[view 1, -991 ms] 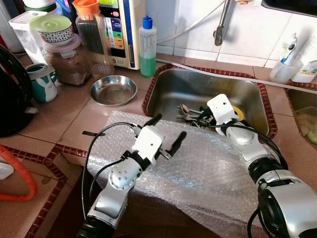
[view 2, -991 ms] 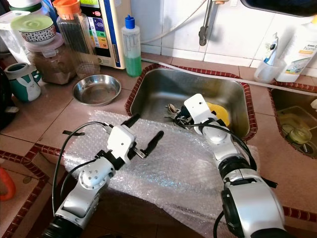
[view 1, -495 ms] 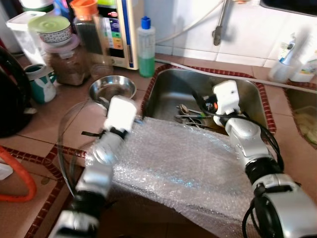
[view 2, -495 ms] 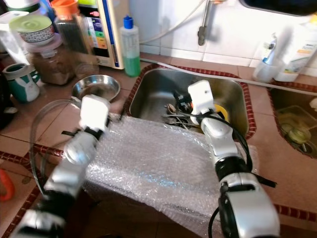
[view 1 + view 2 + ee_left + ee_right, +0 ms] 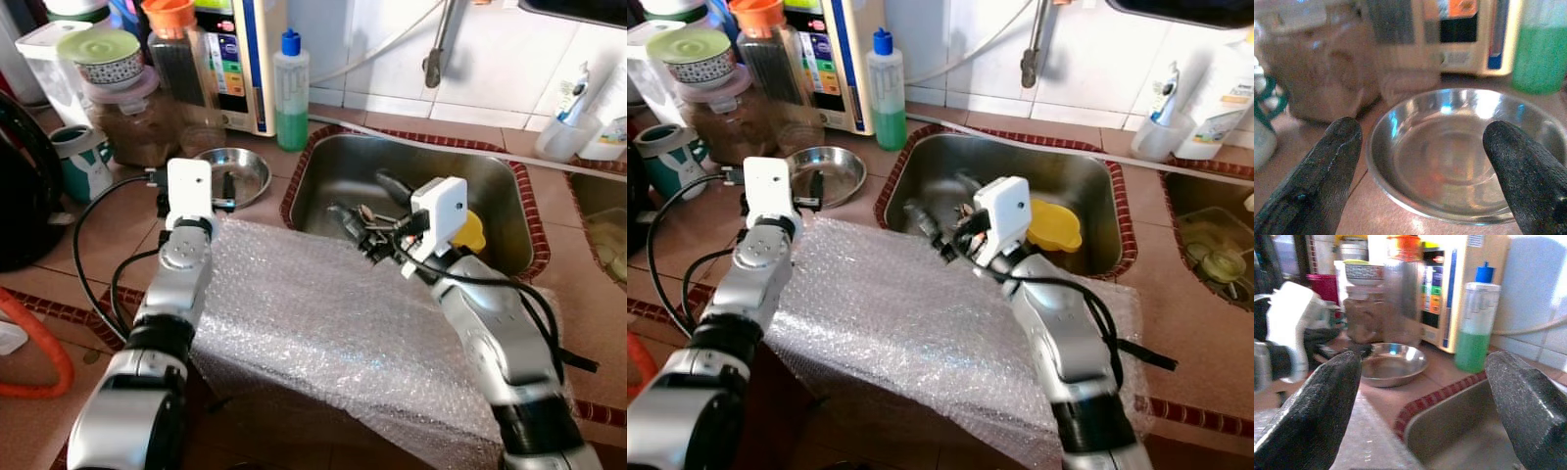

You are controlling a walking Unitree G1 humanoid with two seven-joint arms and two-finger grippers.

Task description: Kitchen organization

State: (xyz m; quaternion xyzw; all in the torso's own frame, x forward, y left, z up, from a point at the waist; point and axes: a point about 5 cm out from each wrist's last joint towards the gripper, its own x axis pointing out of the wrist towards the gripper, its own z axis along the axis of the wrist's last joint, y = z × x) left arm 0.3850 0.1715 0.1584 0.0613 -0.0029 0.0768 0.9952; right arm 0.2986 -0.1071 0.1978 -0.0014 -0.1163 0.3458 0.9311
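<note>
A steel bowl [image 5: 240,168] sits on the tiled counter left of the sink [image 5: 431,164]. My left gripper [image 5: 204,178] is at the bowl's near rim and open. In the left wrist view the bowl [image 5: 1459,152] lies between the two fingers [image 5: 1327,166]. My right gripper [image 5: 358,198] hangs open over the left part of the sink, well above a pile of cutlery [image 5: 370,217], holding nothing. A yellow item [image 5: 471,231] lies in the sink behind the right wrist. Bubble wrap [image 5: 323,323] covers the counter's front edge under both arms.
Behind the bowl stand a green soap bottle [image 5: 291,93], jars [image 5: 137,127], a mug [image 5: 83,162] and a white appliance [image 5: 243,59]. A faucet [image 5: 436,49] hangs over the sink. At the right stands a cup with a toothbrush [image 5: 566,132].
My left arm swung off the bubble wrap to the steel bowl. My right gripper rose out of the cutlery in the sink and turned left.
</note>
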